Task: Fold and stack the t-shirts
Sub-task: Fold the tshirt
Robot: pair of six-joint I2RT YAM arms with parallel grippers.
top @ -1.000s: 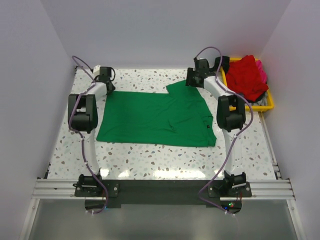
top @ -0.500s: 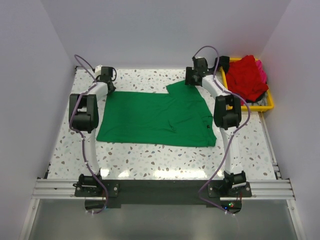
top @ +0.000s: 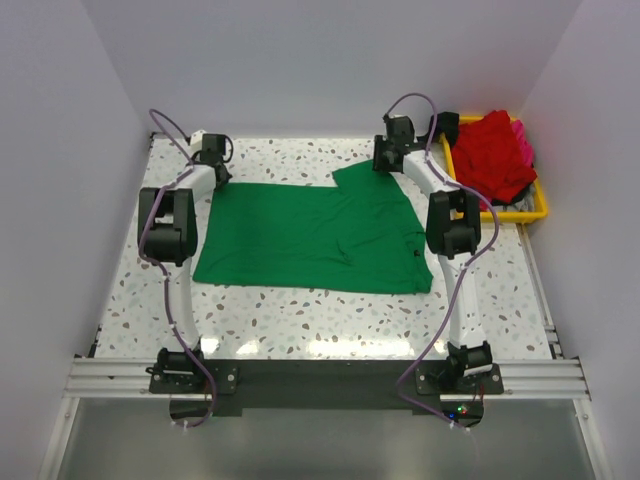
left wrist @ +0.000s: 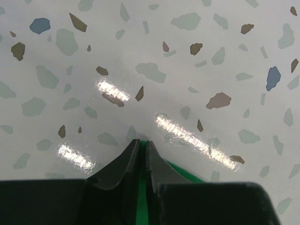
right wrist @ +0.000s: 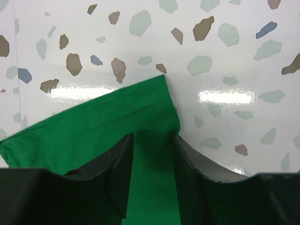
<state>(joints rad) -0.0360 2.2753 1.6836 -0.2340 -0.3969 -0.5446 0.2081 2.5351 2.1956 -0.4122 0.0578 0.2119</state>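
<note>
I see the left gripper [left wrist: 142,143] pinched onto the green shirt [top: 300,235]. The right gripper [right wrist: 151,138] sits over its sleeve, jaws apart.

You are working in a robot lab test cell. Plain white panel walls [top: 330,60] box in a speckled table [top: 300,320] on three sides. A left arm [top: 165,225] and a right arm [top: 455,225] are bolted to a metal rail [top: 320,378] at the table's near edge, and purple cables [top: 413,97] loop off them. The only household things are a green t-shirt [top: 300,235] spread flat and a yellow tray [top: 530,212] of clothes in the far right corner.
</note>
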